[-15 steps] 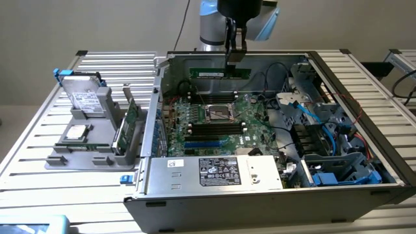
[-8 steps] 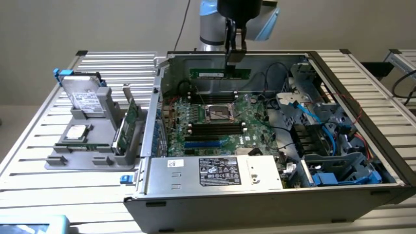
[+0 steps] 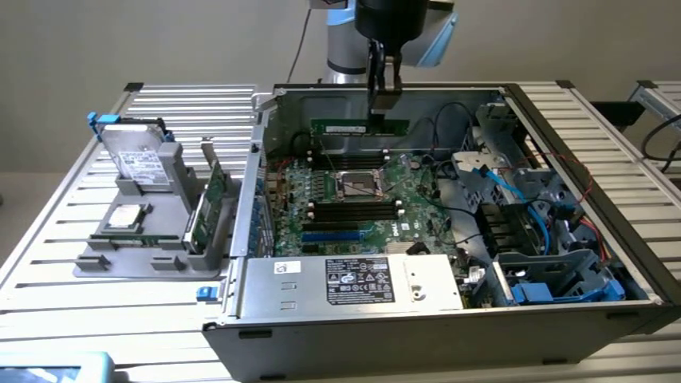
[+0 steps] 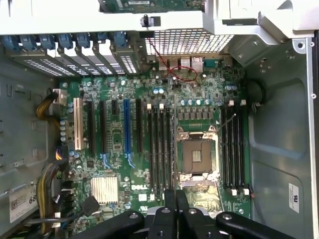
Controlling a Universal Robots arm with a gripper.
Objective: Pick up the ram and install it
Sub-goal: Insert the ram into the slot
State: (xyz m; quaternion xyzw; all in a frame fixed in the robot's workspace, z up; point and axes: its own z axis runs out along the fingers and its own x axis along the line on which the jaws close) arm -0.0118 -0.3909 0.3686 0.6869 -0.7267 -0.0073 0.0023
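1. My end effector is clamped shut on the ram, pinching its upper edge near the middle.
2. The ram hangs level, long edge down, above the motherboard inside the open computer case, close to the case's far wall.
3. In the wrist view, black memory slots lie on either side of the CPU socket.
4. I judge the ram light, stiff, thin and fragile. It is best held by the bare board edges, clear of chips and contacts.
5. On the table, at the exterior view's left, a grey tray holds spare parts.
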